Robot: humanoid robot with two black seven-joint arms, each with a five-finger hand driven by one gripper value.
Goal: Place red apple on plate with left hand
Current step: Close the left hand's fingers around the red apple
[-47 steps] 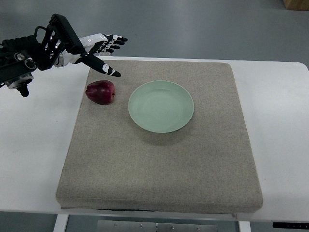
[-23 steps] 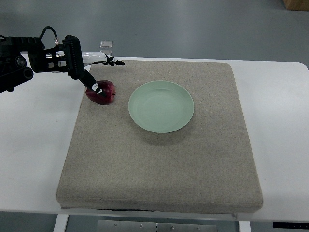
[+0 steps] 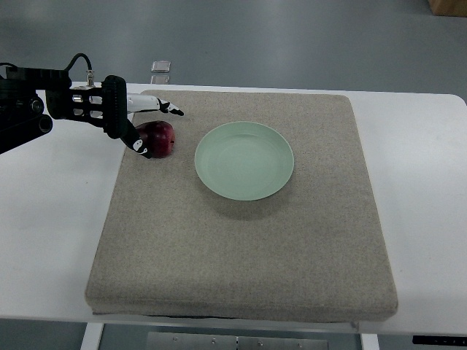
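Top view: one left hand [image 3: 142, 122], fingers spread around one red apple [image 3: 159, 138], beside one plate [image 3: 244, 160].

White surface [image 3: 423, 168], beige fabric mat [image 3: 292, 248] covering its centre, small clear object [image 3: 161, 66] on grey floor [image 3: 292, 36] beyond the far edge, brown corner [image 3: 446, 6] top right.

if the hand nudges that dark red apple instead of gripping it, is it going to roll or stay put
The round dark red apple could probably roll a little, since nothing blocks it towards the pale green plate. The coarse beige mat looks likely to slow it. Its glossy skin may slip under the left hand's fingers, which sit around its left side.
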